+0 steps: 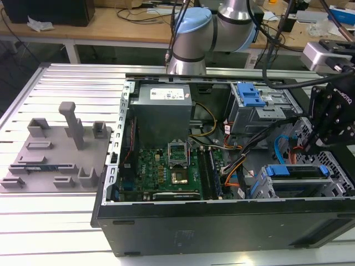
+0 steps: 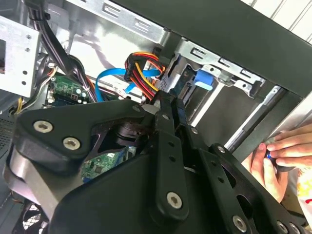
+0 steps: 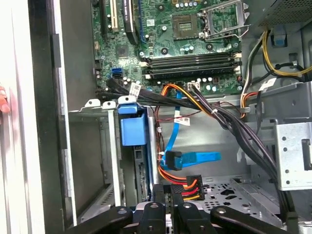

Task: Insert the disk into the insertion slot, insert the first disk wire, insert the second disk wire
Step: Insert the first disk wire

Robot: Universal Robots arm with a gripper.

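Note:
The disk (image 1: pixel 297 172), silver in a bright blue carrier (image 3: pixel 132 127), sits inside the insertion slot (image 1: pixel 335 166), the low perforated cage at the exterior view's right. My gripper (image 1: pixel 312 148) hangs just behind that cage. In both wrist views its black fingers (image 3: pixel 155 214) are shut on a black plug with red, orange and yellow wires (image 3: pixel 184 183), held at the disk's rear edge (image 3: pixel 142 178). A blue flat wire (image 3: pixel 195 157) ends in a plug (image 3: pixel 172 159) hanging loose, clear of that edge. In the second wrist view the fingertips (image 2: pixel 168 103) point at the disk's connector (image 2: pixel 183 85).
A taller grey cage with a blue latch (image 1: pixel 249 95) stands behind the slot. Black cable bundles (image 3: pixel 229 122) cross beside the motherboard (image 1: pixel 166 166). A person's hand (image 2: pixel 280 153) rests outside the case wall. A grey fixture plate (image 1: pixel 52 149) lies at the exterior view's left.

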